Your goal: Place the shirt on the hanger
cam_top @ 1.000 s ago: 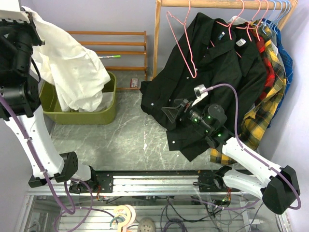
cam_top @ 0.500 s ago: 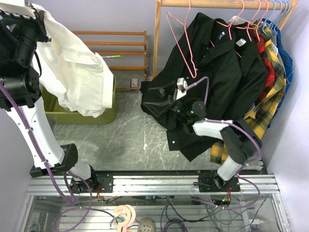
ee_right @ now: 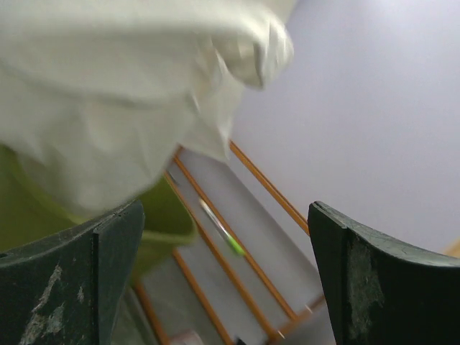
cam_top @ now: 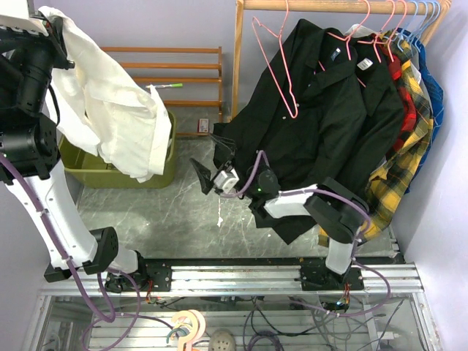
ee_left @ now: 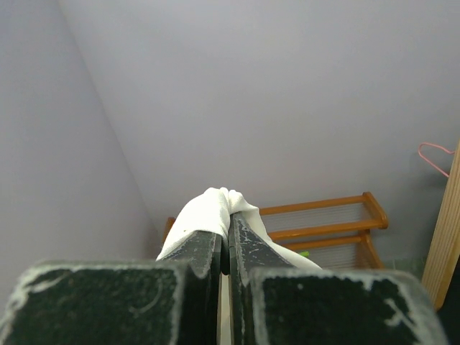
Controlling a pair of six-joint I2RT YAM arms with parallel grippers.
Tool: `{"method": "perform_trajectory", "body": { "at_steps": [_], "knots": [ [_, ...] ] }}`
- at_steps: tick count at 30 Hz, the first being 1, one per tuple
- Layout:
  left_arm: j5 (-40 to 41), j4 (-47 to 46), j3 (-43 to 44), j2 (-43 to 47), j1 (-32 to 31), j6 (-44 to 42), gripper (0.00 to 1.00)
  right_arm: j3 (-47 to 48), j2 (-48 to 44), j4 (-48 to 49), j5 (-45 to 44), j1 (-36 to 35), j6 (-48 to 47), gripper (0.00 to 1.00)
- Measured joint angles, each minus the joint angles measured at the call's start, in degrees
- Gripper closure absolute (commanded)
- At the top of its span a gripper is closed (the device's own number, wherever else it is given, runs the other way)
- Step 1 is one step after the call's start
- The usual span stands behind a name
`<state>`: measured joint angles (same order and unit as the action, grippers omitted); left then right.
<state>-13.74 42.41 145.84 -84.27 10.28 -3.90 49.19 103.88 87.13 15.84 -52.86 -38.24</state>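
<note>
Two grippers, two states — the left gripper is pinched tight on the white shirt, held high over the green bin; the right gripper gapes wide, empty. The pink hanger hangs on the wooden rack — well apart.

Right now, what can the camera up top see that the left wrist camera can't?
Only the top view shows the whole large white button-up shirt dangling above the olive-green plastic bin. It also shows the open right gripper pointing toward the shirt, the black shirt on the rail, and the full triangle of the thin pink wire hanger. Only the left wrist view shows the left gripper close up, shut on a bunched fold of white fabric. Both show the white shirt and the orange wooden slatted rack.
</note>
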Motion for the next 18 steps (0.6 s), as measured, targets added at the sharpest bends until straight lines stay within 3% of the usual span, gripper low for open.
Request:
{"method": "perform_trajectory", "body": {
  "at_steps": [6, 18],
  "knots": [
    [-1.6, -0.2, -3.0, -0.1, 0.0, 1.0, 0.93, 4.5, 8.4, -0.1, -6.3, 0.4, -17.0, 0.03],
    [-2.6, -0.9, -7.0, 0.2, 0.0, 1.6, 0.93, 15.4, 17.0, 0.3, -4.2, -8.0, -38.9, 0.01]
  ]
}}
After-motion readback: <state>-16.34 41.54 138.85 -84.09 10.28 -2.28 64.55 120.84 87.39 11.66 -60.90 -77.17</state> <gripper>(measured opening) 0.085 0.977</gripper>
